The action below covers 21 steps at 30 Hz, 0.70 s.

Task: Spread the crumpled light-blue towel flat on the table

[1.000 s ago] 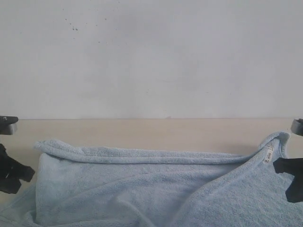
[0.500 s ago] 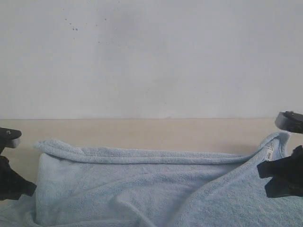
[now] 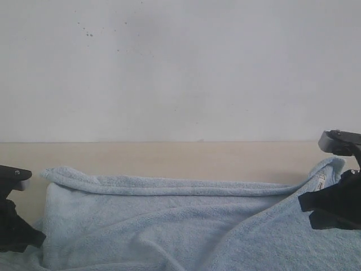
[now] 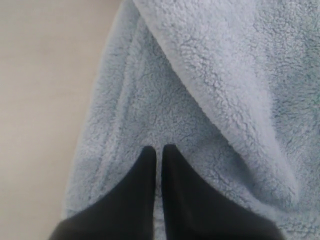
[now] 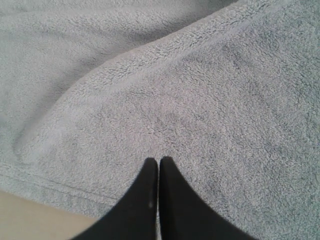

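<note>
The pale blue towel (image 3: 169,220) lies across the near part of the beige table (image 3: 169,158), its far hem rolled into a long fold, with a diagonal crease at the right. Its white tag (image 3: 320,184) shows near the right corner. My left gripper (image 3: 31,237) sits at the towel's left edge. In the left wrist view that gripper (image 4: 159,150) is shut, tips over a fold of towel (image 4: 210,75). My right gripper (image 3: 309,206) is over the towel's right end. Its wrist view shows the gripper (image 5: 158,161) shut above flat towel (image 5: 200,90) near the hem.
A white wall (image 3: 180,68) rises behind the table's far edge. A bare strip of table runs between the wall and the towel. Bare table (image 4: 35,100) also lies beside the towel's left edge, and a patch of table (image 5: 30,220) shows past the hem.
My right gripper has moved inward to the left over the towel's right end. My left gripper has sunk slightly at the left edge. The towel's shape looks unchanged.
</note>
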Tool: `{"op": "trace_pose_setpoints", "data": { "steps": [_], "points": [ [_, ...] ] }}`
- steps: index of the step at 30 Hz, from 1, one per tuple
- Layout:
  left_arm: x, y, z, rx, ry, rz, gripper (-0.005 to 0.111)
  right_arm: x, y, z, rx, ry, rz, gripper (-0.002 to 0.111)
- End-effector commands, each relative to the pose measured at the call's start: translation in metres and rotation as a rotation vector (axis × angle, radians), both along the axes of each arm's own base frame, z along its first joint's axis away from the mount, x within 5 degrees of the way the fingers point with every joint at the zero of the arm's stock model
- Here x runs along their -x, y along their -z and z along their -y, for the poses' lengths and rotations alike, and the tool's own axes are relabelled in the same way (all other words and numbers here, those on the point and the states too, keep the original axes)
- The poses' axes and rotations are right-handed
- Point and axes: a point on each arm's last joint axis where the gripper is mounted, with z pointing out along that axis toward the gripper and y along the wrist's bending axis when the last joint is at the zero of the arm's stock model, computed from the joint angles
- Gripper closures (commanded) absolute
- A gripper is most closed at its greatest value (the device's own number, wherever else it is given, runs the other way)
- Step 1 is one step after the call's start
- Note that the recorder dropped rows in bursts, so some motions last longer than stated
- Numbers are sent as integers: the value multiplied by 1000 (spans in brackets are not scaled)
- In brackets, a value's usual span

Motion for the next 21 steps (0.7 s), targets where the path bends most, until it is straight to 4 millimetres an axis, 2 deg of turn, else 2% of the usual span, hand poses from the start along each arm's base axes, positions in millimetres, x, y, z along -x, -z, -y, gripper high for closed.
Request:
{"op": "trace_pose_setpoints", "data": {
  "steps": [1,11,16,21],
  "points": [
    [3,1,0,-7,17,-19,103,1,0,-1,3,-8,9,109],
    [4,2,-1,-11,25,-38,103,4,0,-2,-10,-25,-22,109],
    [3,3,-15,-6,-42,-31,103,5,1,-3,-11,-36,-33,109],
    [10,7,-24,3,-82,-63,103,5,1,-3,-11,-36,-33,109]
  ]
}}
